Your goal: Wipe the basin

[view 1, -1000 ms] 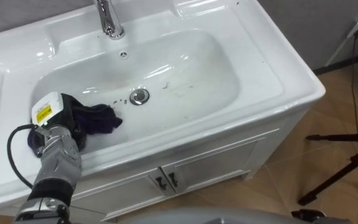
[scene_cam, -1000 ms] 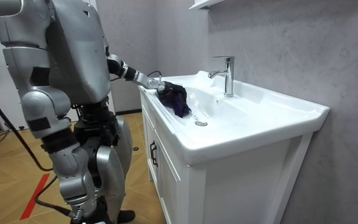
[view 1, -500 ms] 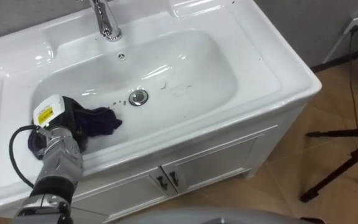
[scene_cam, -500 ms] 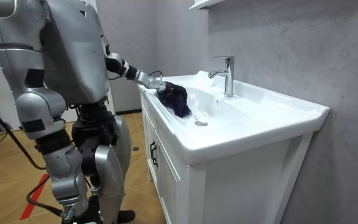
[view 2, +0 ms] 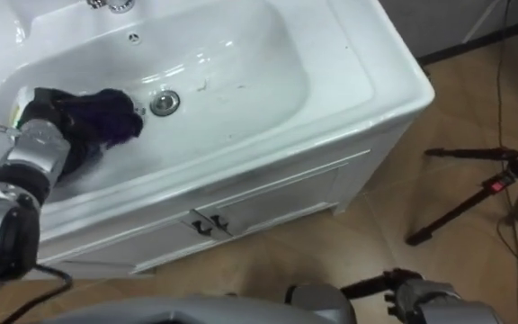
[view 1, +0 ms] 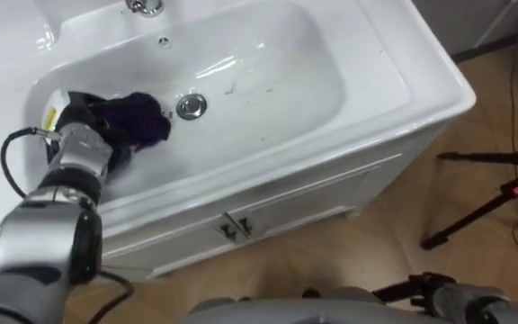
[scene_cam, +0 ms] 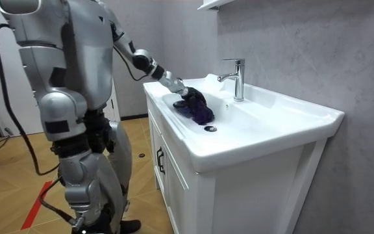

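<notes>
A white basin (view 1: 268, 81) is set in a white vanity top, with a chrome drain (view 1: 192, 105) in its floor. A dark purple cloth (view 1: 138, 121) lies bunched on the basin floor, just left of the drain. My left hand (view 1: 84, 135) reaches in over the basin's left side, its fingers curled into the cloth (scene_cam: 200, 110). In the room view I stand at the vanity's front with the left arm stretched out and down into the bowl. My right hand (view 1: 461, 301) shows low at the right edge.
A chrome faucet (scene_cam: 237, 78) stands at the back of the basin. Below the top are white cabinet doors (view 1: 268, 211) with small dark handles. A black tripod (view 1: 493, 193) stands on the wooden floor to the right. A grey wall backs the vanity.
My left hand has pushed the cloth slightly closer to the drain. The eye view has shifted down and to the right.
</notes>
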### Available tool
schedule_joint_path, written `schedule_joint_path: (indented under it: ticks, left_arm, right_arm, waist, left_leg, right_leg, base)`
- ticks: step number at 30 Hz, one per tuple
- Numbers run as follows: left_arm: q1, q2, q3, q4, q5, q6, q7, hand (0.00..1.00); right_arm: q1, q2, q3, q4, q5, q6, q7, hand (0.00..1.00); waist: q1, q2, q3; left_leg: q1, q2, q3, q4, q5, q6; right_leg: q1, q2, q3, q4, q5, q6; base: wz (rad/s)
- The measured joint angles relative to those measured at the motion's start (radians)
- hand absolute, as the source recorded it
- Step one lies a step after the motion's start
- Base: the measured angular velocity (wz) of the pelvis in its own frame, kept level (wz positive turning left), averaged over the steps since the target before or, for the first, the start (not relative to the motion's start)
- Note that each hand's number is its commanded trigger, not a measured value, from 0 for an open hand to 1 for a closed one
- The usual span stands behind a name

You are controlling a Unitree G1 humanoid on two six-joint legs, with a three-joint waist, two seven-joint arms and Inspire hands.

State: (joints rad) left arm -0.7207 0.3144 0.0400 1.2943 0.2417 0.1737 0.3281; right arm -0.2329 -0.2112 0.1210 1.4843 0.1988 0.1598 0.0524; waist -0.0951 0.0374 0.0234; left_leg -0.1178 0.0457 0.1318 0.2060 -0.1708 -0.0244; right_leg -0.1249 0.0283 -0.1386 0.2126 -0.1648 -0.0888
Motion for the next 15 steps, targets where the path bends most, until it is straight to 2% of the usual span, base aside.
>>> schedule_joint_path:
  ticks: [4, 5, 7, 9, 12, 13, 15]
  left_arm:
    - [-0.049, 0.0, -0.005, 0.033, -0.017, -0.014, 0.035, 1.0]
    - [-0.061, 0.001, -0.005, 0.034, -0.017, -0.015, 0.041, 1.0]
    - [-0.065, 0.001, -0.008, 0.033, -0.025, -0.025, 0.058, 1.0]
    - [-0.074, 0.005, -0.029, 0.034, -0.077, -0.036, 0.077, 1.0]
    - [-0.08, 0.008, -0.033, 0.04, -0.094, -0.058, 0.092, 1.0]
    - [-0.081, 0.007, -0.035, 0.04, -0.094, -0.059, 0.098, 1.0]
    - [-0.095, 0.006, -0.059, 0.041, -0.094, -0.064, 0.121, 1.0]
  right_arm:
    - [-0.029, 0.013, 0.023, 0.001, 0.03, -0.016, -0.028, 0.0]
    - [-0.041, 0.019, 0.034, 0.005, 0.04, -0.017, -0.029, 0.0]
    - [-0.056, 0.029, 0.049, 0.01, 0.049, -0.018, -0.029, 0.0]
    - [-0.068, 0.045, 0.075, 0.015, 0.074, -0.03, -0.03, 0.0]
    - [-0.075, 0.057, 0.084, 0.02, 0.076, -0.037, -0.03, 0.0]
    - [-0.077, 0.057, 0.084, 0.02, 0.079, -0.037, -0.032, 0.0]
    - [-0.085, 0.06, 0.088, 0.021, 0.096, -0.036, -0.051, 0.0]
  waist:
    - [-0.022, -0.003, 0.0072]
    - [-0.025, -0.004, 0.0125]
    - [-0.041, -0.004, 0.0165]
    - [-0.054, -0.014, 0.0255]
    - [-0.065, -0.026, 0.0356]
    - [-0.067, -0.029, 0.0372]
    - [-0.075, -0.025, 0.0352]
  left_leg:
    - [-0.05, 0.004, 0.005, 0.026, 0.0, 0.0]
    - [-0.068, 0.006, 0.005, 0.033, 0.0, 0.0]
    - [-0.086, 0.009, 0.005, 0.033, 0.005, -0.001]
    - [-0.095, 0.009, 0.015, 0.031, 0.017, 0.0]
    - [-0.107, 0.009, 0.032, 0.033, 0.027, 0.003]
    - [-0.114, 0.009, 0.032, 0.033, 0.03, 0.004]
    - [-0.14, 0.009, 0.033, 0.031, 0.043, 0.008]
  right_leg:
    - [-0.041, -0.001, -0.001, 0.013, 0.002, -0.003]
    - [-0.06, -0.001, -0.002, 0.022, 0.002, -0.004]
    - [-0.078, -0.002, -0.011, 0.031, 0.003, -0.005]
    - [-0.09, -0.004, -0.01, 0.035, 0.005, -0.009]
    - [-0.112, -0.007, -0.001, 0.043, 0.006, -0.01]
    - [-0.122, -0.009, 0.0, 0.048, 0.007, -0.009]
    - [-0.148, -0.01, 0.002, 0.048, 0.015, -0.008]
  base:
    - [0.03]
    - [0.09]
    - [0.14]
    - [0.07]
    - [-0.04]
    - [-0.04]
    - [0.03]
